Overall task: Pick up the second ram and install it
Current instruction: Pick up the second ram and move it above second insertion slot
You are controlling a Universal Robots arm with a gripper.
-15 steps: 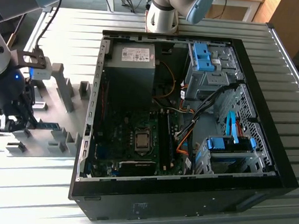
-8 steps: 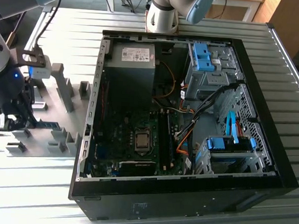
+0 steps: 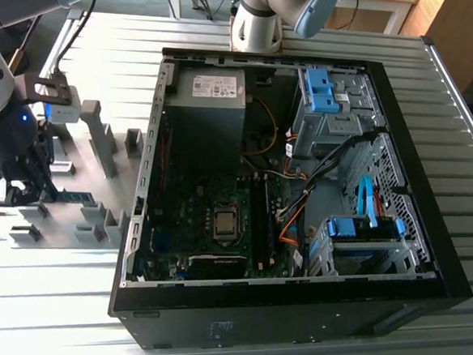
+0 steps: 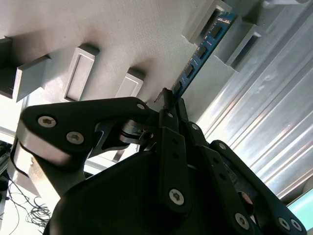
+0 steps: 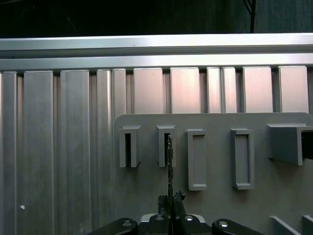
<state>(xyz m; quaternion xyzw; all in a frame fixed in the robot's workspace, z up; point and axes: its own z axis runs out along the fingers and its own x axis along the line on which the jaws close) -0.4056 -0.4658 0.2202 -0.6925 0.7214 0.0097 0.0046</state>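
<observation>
Jaws clamped on the near end of the ram (image 4: 201, 53), gripper (image 4: 170, 99) low over the grey holder (image 5: 215, 122) at the exterior view's left of the case (image 3: 292, 311). Ram stands on edge, far end clear of the holder slots. End grip means leverage: I'd ease it down in line with the board's slot, slow, no twist.

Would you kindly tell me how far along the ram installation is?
Done: the gripper is at the grey holder, fingers shut on one end of the second ram. In hand: that grasp, the stick's far end clear of the holder slots. Left: it is not yet seated in the open computer case.
</observation>
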